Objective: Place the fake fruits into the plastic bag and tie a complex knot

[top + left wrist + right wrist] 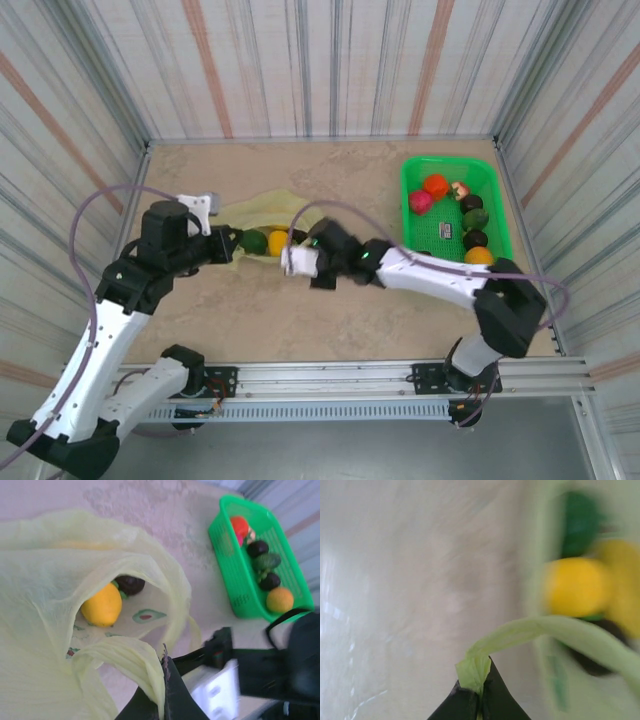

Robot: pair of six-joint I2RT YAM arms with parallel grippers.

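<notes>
The left gripper (pixel 164 672) is clamped on the rim of the thin translucent yellow-green plastic bag (pixel 45 580), which lies mid-surface with some small glossy plastic fruits (pixel 101 605) inside. The right gripper (pixel 480 677) pinches its handle. More fruits sit in the rigid green mesh basket (pixel 432 238); no knot yet.

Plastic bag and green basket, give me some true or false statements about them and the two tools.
The left tool is shut on the plastic bag's edge. True.
The green basket is empty. False: several fake fruits lie in it.
A yellow fruit lies inside the bag. True.
The right tool hangs open over the basket. False: it is shut on a strip of the bag.
</notes>
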